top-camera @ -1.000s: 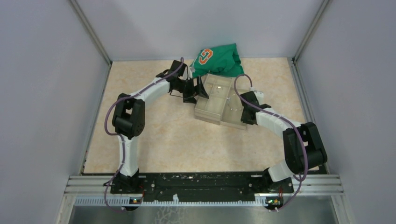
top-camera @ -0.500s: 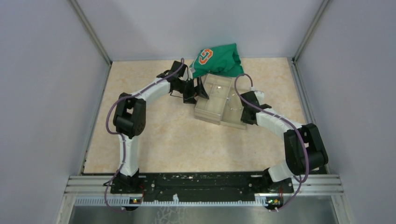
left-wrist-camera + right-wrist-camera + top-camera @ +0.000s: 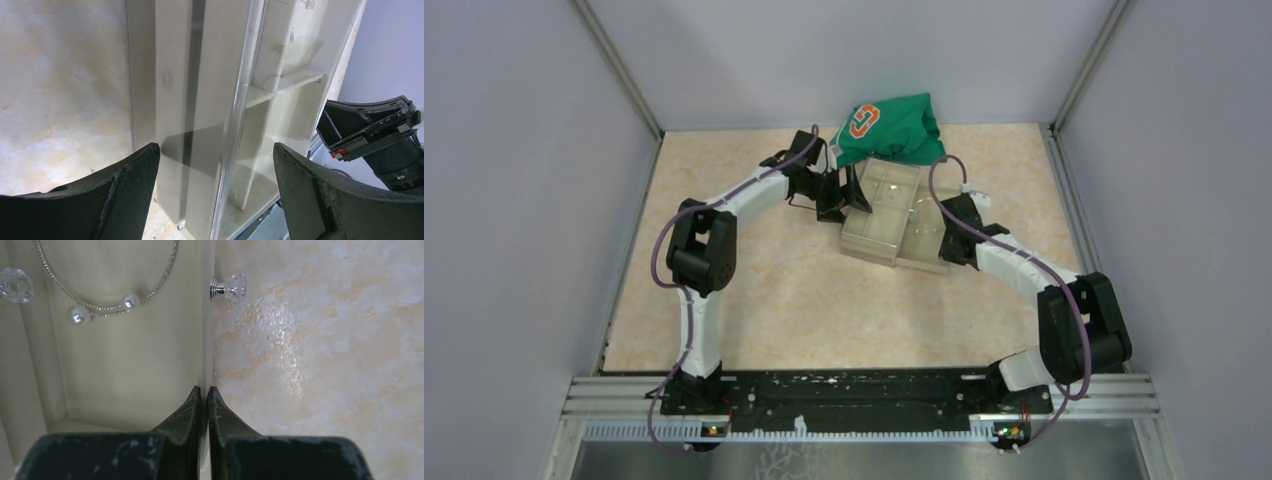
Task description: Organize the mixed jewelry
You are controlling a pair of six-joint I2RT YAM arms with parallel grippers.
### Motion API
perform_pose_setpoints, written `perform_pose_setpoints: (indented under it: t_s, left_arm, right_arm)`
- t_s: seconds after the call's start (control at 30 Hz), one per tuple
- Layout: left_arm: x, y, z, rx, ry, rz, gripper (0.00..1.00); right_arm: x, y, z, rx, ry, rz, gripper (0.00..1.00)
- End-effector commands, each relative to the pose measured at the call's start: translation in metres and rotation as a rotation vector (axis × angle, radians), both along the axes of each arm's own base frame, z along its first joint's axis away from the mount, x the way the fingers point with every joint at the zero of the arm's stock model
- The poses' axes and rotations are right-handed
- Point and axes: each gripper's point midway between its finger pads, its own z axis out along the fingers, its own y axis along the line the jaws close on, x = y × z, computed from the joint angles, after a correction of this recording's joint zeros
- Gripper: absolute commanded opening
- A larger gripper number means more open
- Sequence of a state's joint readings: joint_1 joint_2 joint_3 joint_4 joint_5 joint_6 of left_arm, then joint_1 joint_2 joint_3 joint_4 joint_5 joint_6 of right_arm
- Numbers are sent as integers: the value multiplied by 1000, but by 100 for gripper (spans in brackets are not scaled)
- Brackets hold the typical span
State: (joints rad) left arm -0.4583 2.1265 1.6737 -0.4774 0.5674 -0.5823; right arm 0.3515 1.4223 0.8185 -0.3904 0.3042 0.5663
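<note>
The clear compartmented box [image 3: 886, 218] lies mid-table. In the right wrist view a fine silvery hoop with two pearls [image 3: 102, 304], part of the mixed jewelry, lies in a pale compartment. A crystal knob [image 3: 228, 287] sticks out from the compartment's thin wall. My right gripper [image 3: 204, 389] is shut, pinching that wall's edge. Tiny silvery bits [image 3: 291, 36] show in a far compartment in the left wrist view. There my left gripper [image 3: 215, 150] stands open, its jaws on either side of the box's upright clear wall [image 3: 242, 95] without touching it.
A green cloth with an orange logo [image 3: 892, 126] lies bunched just behind the box. Another clear crystal piece [image 3: 15, 284] sits at the left of the right wrist view. Grey walls enclose the marbled table [image 3: 764, 290] on three sides.
The right arm's elbow has shifted slightly toward the near right. Both grippers and the box stay where they were.
</note>
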Motion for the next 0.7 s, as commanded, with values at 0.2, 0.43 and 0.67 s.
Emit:
perform_pose_setpoints:
  t_s: [0.2, 0.43, 0.67]
  left_arm:
    - [-15, -18, 6, -53, 0, -78, 89]
    - [-20, -26, 7, -57, -4, -93, 89]
    - [-19, -24, 8, -46, -15, -98, 89]
  right_arm:
    - [31, 64, 22, 189, -143, 174, 0]
    - [37, 95, 20, 225, -158, 243, 0]
    - [30, 106, 25, 225, -167, 348, 0]
